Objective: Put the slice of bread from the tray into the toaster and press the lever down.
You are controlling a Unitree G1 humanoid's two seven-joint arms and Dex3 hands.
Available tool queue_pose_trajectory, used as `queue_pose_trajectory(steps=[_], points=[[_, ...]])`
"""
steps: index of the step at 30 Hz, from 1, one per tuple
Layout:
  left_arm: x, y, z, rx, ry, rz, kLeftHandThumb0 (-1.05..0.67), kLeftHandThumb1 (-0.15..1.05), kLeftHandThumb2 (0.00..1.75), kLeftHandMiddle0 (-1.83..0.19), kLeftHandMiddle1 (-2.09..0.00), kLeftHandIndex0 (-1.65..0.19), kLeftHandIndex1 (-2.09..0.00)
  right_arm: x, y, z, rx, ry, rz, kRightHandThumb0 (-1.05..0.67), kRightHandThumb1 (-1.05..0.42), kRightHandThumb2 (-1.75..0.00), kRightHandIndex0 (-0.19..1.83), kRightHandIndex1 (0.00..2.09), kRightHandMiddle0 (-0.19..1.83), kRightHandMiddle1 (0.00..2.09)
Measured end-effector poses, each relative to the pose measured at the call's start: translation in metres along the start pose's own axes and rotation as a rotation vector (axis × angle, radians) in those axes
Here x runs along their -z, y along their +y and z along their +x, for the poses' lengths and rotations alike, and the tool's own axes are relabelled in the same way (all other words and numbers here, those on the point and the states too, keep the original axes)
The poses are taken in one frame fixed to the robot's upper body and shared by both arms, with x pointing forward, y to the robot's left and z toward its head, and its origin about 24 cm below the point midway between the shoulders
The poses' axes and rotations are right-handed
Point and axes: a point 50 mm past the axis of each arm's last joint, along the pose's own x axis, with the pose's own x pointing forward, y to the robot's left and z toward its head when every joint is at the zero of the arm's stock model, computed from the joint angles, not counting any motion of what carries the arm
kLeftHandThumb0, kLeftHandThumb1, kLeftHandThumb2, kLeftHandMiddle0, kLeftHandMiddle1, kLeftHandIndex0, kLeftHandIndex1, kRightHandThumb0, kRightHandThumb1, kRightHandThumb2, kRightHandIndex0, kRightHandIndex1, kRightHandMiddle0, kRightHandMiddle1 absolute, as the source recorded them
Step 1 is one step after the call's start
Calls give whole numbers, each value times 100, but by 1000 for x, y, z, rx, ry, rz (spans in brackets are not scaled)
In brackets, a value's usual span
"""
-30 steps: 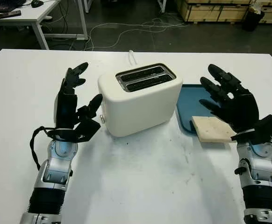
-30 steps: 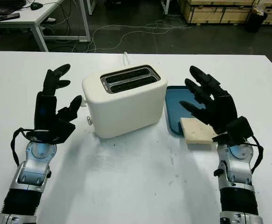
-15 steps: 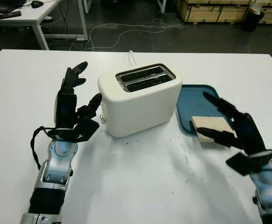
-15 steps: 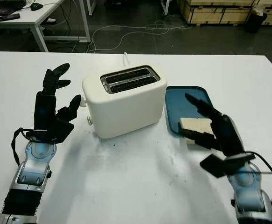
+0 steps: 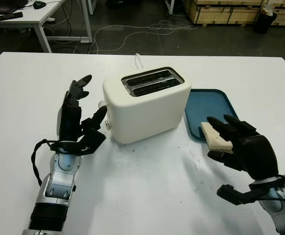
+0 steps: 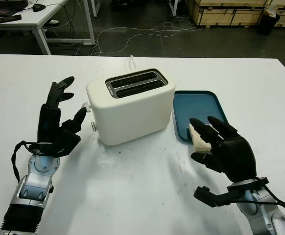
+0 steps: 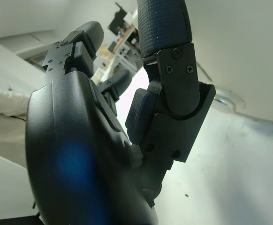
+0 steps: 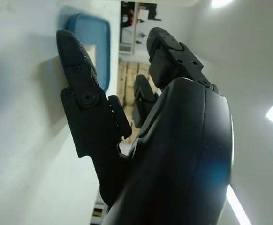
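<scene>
The white table is taken up at centre by the cream toaster, both slots empty. The blue tray sits just to its right. The left hand is held open beside the toaster. The right hand is above the bread slice at the tray's near edge, not yet gripping it.

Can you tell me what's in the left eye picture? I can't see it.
The robot's right hand reaches over a slice of bread at the near edge of a blue tray. A white toaster stands mid-table, the open left hand beside it.
</scene>
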Motion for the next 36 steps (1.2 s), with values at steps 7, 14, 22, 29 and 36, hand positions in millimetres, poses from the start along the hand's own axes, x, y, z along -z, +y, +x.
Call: queue_pose_trajectory(steps=[7, 14, 22, 29, 36], points=[[1, -1, -1, -9, -1, -5, -103, 92, 61, 0, -114, 0, -63, 11, 20, 2, -70, 58, -69, -58, -76, 0, 36, 1, 38, 1], [1, -1, -1, -11, -1, -5, -103, 92, 63, 0, -113, 0, -63, 19, 31, 9, -42, 91, -107, -50, -81, -2, 39, 2, 41, 1], [0, -2, -1, -9, 0, -15, -104, 92, 61, 0, -110, 0, -60, 30, 42, 10, 17, 114, -146, -32, -87, -1, 45, 3, 47, 2], [0, -2, -1, -13, 3, -31, -103, 92, 60, 0, -109, 0, -60, 34, 42, 10, 39, 124, -188, -36, -90, -1, 71, 11, 64, 6], [0, -1, -1, -14, 0, -31, -104, 92, 62, 0, -111, 0, -62, 32, 39, 10, 127, 123, -246, -49, -92, -22, 83, 169, 80, 124]])
